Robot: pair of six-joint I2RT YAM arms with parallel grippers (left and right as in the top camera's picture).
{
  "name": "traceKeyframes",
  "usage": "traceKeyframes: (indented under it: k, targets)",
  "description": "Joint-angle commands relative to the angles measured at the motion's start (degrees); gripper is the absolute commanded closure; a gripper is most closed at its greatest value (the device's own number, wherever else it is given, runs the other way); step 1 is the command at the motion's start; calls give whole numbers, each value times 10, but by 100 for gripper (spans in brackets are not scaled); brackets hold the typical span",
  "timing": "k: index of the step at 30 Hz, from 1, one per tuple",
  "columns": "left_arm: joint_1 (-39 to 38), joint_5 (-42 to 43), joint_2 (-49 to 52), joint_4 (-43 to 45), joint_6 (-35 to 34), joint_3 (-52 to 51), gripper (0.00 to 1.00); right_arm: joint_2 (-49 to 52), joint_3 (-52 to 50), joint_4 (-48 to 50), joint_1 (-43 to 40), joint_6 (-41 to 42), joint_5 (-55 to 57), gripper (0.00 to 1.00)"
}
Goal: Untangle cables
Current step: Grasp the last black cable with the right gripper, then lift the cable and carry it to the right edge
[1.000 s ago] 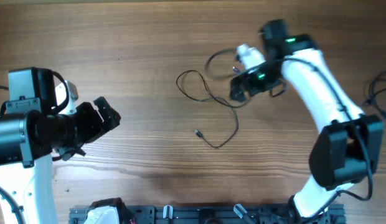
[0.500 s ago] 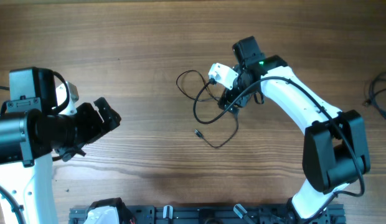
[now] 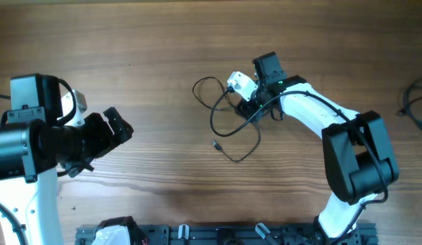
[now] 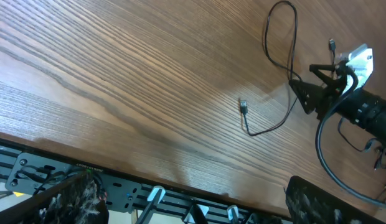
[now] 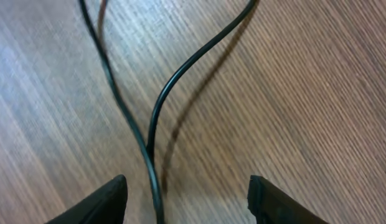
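Observation:
A thin black cable (image 3: 221,112) lies in loose loops at the table's middle, with its small plug (image 3: 216,144) at the near end. My right gripper (image 3: 248,109) hovers low over the loops' right side. In the right wrist view its fingers (image 5: 190,202) are open, with two cable strands (image 5: 157,118) crossing on the wood; one strand runs between the fingers near the left one. My left gripper (image 3: 119,126) is open and empty, far left of the cable. The left wrist view shows the cable (image 4: 291,74), its plug (image 4: 243,106) and my right gripper (image 4: 312,94).
A black slotted rail (image 3: 218,235) runs along the table's front edge; it also shows in the left wrist view (image 4: 118,190). Another dark cord (image 3: 412,102) lies at the far right edge. Bare wood (image 3: 150,54) surrounds the cable.
My right gripper has moved left and down from the back right onto the cable loops. The loops lie about where they were. The left arm has not moved.

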Motion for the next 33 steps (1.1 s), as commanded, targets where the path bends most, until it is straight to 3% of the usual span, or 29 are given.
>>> traceKeyframes:
  k: [1,5,6,7,9,13,21,24,27,31,33]
  targets:
    - [1,14,2,0,3,6,0,27,-5,15,1,73,-11,33]
    - [1,16,2,0,3,6,0,54,-7,13,1,102,-11,30]
    - [1,16,2,0,3,6,0,58,-12,13,1,102,-12,44]
    - [1,16,2,0,3,6,0,59,-14,13,1,101,-11,66]
    - [1,16,2,0,3,6,0,59,-15,13,1,102,-8,96]
    - [1,16,2,0,3,6,0,35,0,5,-1,163,44,96]
    - [1,16,2,0,5,6,0,-212,92,-35,-40,147,273,96]
    - [1,16,2,0,5,6,0,-289,92,2,-136,142,235,96]
    - [1,15,2,4,5,6,0,-302,92,18,-324,164,117,96]
    - [1,16,2,4,5,6,0,-288,92,72,-537,307,77,96]
    - [1,16,2,4,5,6,0,-268,92,105,-636,454,31,96]
